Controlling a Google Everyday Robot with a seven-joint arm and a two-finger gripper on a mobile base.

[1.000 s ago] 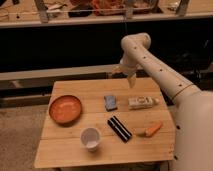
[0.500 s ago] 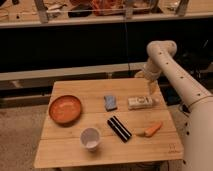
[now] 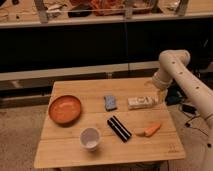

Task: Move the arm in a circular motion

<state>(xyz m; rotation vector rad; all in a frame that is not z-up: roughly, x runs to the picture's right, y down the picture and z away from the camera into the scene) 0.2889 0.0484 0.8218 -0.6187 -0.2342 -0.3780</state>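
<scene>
1. The arm (image 3: 186,80) is cream-white, built of thick rounded tubes with small dark dots along them, and bends at a bulbous joint at the upper right.
2. It enters from the right and reaches over the far right corner of the wooden table (image 3: 145,150).
3. The gripper (image 3: 161,94) is its small tapered tip, hanging just above the right end of a white bottle (image 3: 140,102); whether it is open or closed cannot be told.
4. The bottle bears dark marks, too blurred to read.
5. Also on the table: an orange bowl (image 3: 65,109) at left, a white cup (image 3: 90,138) near, a blue-grey packet (image 3: 110,102), a black bar (image 3: 119,128) and an orange carrot-like piece (image 3: 151,130).
</scene>
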